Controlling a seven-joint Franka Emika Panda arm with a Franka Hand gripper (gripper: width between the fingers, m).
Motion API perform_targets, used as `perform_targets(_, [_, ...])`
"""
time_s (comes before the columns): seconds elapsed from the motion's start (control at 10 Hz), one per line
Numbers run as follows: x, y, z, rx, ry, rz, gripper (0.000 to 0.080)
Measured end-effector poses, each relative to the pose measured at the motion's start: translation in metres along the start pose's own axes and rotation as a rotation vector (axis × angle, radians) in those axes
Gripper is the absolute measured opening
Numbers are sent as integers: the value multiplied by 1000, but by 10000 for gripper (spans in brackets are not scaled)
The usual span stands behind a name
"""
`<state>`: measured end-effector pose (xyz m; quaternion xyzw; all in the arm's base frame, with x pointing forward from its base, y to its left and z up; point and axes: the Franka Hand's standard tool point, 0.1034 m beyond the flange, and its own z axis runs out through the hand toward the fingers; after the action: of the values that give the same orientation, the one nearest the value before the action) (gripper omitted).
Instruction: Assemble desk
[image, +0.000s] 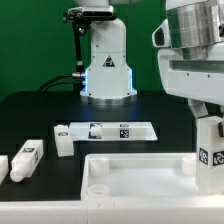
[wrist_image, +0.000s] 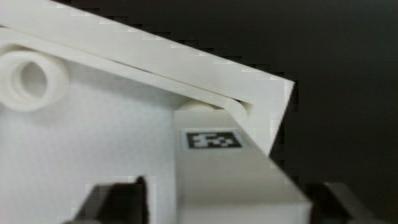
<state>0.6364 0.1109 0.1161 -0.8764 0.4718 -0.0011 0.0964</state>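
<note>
The white rimmed desk tabletop (image: 130, 180) lies at the table's front. In the wrist view a round corner socket (wrist_image: 27, 80) shows on the tabletop (wrist_image: 89, 150). My gripper (image: 205, 112) is at the exterior view's right, shut on a square white leg (image: 208, 150) with a black-and-white tag. It holds the leg upright with its lower end at the tabletop's right corner. In the wrist view the leg (wrist_image: 222, 165) runs between my dark fingers (wrist_image: 116, 205) down to that corner, and my gripper (wrist_image: 226, 202) is closed around it. Whether the leg sits in a socket is hidden.
Two loose white legs (image: 27, 158) (image: 3, 165) lie at the exterior view's left, and another white leg (image: 63, 140) lies by the marker board (image: 115, 130). The white robot base (image: 107, 65) with a blue light stands at the back.
</note>
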Motion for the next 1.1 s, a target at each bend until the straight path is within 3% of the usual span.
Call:
perform_targets(0.1, [-2, -1, 0, -15, 0, -220, 514])
perform_targets(0.2, [-3, -3, 0, -29, -5, -395, 625])
perform_targets(0.5, [1, -1, -1, -40, 6, -549, 648])
perform_targets(0.6, [5, -1, -2, -78, 31, -800, 648])
perform_targets(0.7, [9, -2, -3, -92, 33, -1054, 649])
perform_targets(1.0, [9, -1, -1, -93, 29, -1067, 638])
perform_targets(1.1, [9, -1, -1, -93, 30, -1039, 448])
